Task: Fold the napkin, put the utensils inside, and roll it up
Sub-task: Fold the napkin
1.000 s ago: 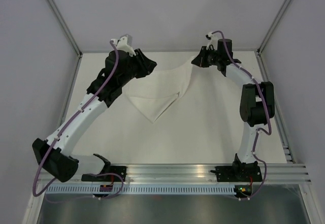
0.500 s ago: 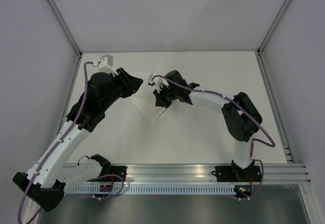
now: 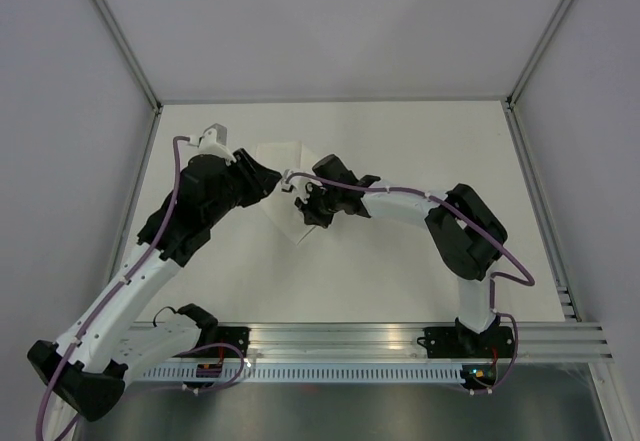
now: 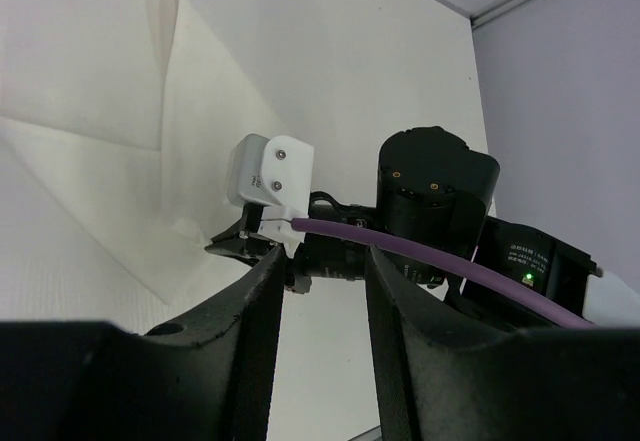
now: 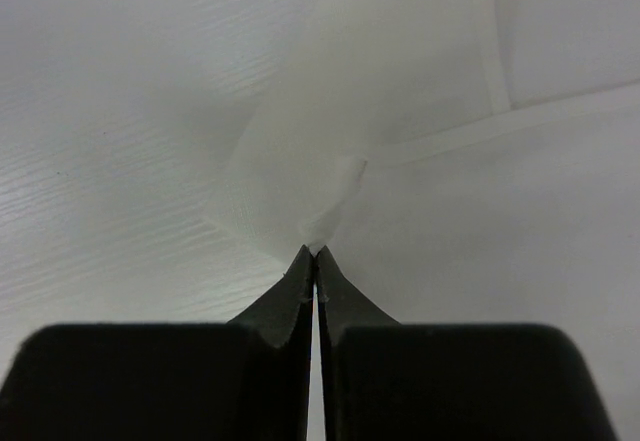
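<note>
Cream table [image 3: 400,271] inside grey walls [image 3: 330,21], seemingly metal rail [image 3: 340,336] nearest.

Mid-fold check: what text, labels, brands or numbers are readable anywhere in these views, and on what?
No text can be read in any view.
The napkin: plain white, no print.
The white mount on the right arm's wrist: two screws, no lettering.
The small coloured parts at the arm bases: too small to read.

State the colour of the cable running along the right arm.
Purple. The cable shows best in the left wrist view.
</note>
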`<state>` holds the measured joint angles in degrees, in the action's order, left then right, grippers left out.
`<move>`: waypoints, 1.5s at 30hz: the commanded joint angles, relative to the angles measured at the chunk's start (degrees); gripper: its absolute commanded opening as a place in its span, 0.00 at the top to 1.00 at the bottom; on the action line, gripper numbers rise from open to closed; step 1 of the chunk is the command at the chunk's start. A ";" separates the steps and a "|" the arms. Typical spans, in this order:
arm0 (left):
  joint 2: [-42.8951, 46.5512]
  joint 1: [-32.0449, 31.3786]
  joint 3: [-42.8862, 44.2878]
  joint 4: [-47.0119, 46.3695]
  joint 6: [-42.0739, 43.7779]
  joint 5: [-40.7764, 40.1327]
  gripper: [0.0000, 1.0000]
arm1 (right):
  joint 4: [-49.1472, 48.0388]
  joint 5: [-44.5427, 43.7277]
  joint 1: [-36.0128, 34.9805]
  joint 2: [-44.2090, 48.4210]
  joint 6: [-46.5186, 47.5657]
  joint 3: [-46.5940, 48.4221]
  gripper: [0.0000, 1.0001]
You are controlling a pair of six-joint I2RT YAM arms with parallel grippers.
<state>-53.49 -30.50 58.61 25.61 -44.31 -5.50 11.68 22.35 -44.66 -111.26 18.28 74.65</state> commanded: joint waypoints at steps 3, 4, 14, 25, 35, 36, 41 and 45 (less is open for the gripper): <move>1.55 -0.08 -3.23 -1.08 -3.06 0.31 0.56 | -0.52 1.73 -1.21 -1.76 0.88 0.05 0.94; 1.73 -0.08 -3.76 -1.26 -3.32 0.22 0.56 | -0.17 2.34 -1.30 -1.94 0.70 0.32 0.94; 2.78 -0.08 -7.72 -3.19 -4.64 -0.04 0.52 | 1.50 5.51 -2.18 -3.17 -0.26 1.63 0.82; 3.31 -0.08 -9.39 -4.86 -6.22 -0.65 0.45 | 5.45 11.58 -2.18 -7.38 -6.23 9.28 0.69; 1.29 -0.08 -9.30 -5.48 -10.96 -8.20 0.46 | 9.05 13.60 5.10 -4.84 -9.67 14.72 0.68; 0.59 0.00 -9.22 -5.65 -11.49 -9.26 0.48 | 9.32 13.16 5.98 -4.75 -9.76 15.34 0.68; -8.79 6.58 -6.67 -6.80 -14.13 -7.35 0.68 | 12.39 8.25 14.33 -6.51 -12.04 21.13 0.68; -15.30 13.96 -6.14 -7.41 -15.19 -5.93 0.90 | 14.77 1.22 19.34 -9.32 -11.70 24.57 0.68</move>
<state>-65.58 -20.56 50.11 19.97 -56.27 -11.53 23.35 29.74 -27.53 -118.39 7.70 95.64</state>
